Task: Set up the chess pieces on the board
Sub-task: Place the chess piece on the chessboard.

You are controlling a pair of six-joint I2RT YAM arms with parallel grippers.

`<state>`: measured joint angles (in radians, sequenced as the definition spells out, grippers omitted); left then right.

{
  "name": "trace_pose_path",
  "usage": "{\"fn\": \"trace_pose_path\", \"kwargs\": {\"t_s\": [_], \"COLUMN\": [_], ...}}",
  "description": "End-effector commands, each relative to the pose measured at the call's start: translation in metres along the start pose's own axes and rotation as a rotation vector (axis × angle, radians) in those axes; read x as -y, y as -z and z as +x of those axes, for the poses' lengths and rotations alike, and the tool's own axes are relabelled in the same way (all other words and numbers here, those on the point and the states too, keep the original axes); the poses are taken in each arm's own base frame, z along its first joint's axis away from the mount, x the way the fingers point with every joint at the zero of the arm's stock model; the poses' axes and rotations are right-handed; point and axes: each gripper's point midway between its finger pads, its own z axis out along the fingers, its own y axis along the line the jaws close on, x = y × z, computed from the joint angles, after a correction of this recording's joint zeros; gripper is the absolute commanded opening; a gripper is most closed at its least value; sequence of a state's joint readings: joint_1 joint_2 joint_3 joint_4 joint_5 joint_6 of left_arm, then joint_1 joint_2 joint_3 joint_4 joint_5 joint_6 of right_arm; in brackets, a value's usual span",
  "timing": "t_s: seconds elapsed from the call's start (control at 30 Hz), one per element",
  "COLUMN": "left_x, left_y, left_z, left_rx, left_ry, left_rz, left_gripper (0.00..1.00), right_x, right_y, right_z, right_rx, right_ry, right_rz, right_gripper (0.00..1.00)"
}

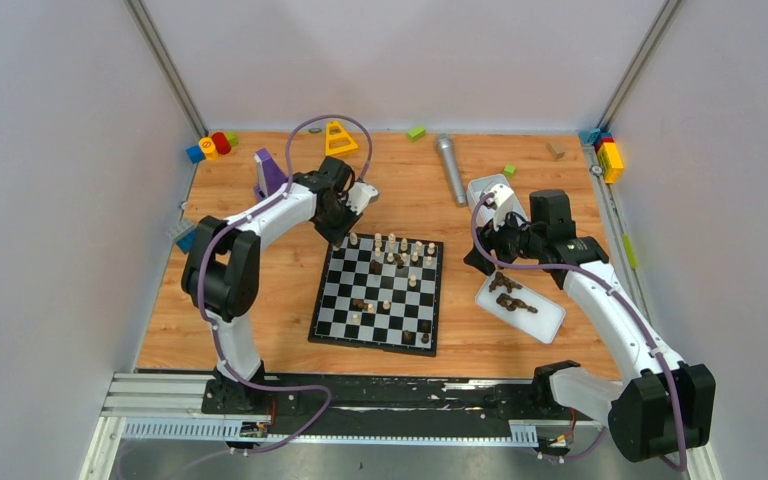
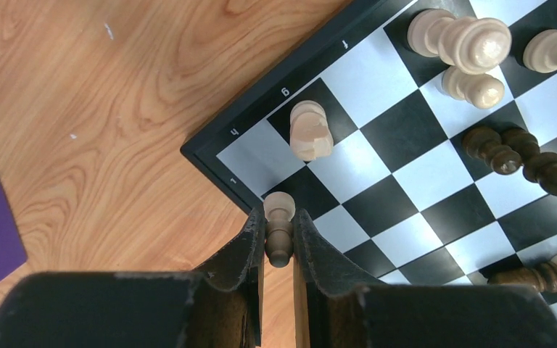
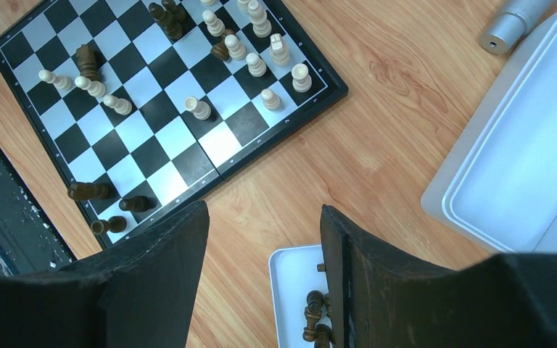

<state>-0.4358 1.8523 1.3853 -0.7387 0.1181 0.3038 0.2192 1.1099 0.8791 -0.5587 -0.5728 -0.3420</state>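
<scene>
Left claw [image 2: 279, 233] is pinched narrow on a cream pawn [image 2: 279, 208]. It grips the stem and leaves the head clear, so the piece hangs upright and can go down base-first. It hovers over the board [image 1: 340, 300] at its far-left corner, right above the border. My read is that it's lining up on a square there.

The board sits mid-surface. Cream pieces [image 1: 400, 250] are bunched along its far rows, roughly home side but not in order. A few dark pieces [image 2: 522, 156] lie tipped over among them, so those need re-standing.

Right claw [image 3: 263, 217] is wide and holds nothing. It's parked over the tray [image 1: 550, 322] toward the surface's right edge, where more dark ones are heaped. Likely that's the next pick, waiting so the arms don't crowd the board.

Setup looks well short of done.
</scene>
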Motion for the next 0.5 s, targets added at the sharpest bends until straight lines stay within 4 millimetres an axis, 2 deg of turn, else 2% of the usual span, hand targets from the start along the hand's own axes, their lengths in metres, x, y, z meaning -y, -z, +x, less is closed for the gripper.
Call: {"fn": "trace_pose_path", "kwargs": {"t_s": [0.0, 0.47], "left_x": [-0.0122, -0.0156], "left_y": [0.0038, -0.0022], "left_z": [-0.0243, -0.0293], "left_rx": [0.06, 0.06], "left_ry": [0.024, 0.046], "left_rz": [-0.032, -0.02], "left_gripper": [0.1, 0.11], "right_x": [0.0047, 0.0055], "right_y": [0.0, -0.0027], "right_z": [-0.0061, -0.0008], "right_rx": [0.032, 0.018], "right_ry": [0.033, 0.032], "right_rz": [0.015, 0.014], "right_gripper": [0.59, 0.59]}}
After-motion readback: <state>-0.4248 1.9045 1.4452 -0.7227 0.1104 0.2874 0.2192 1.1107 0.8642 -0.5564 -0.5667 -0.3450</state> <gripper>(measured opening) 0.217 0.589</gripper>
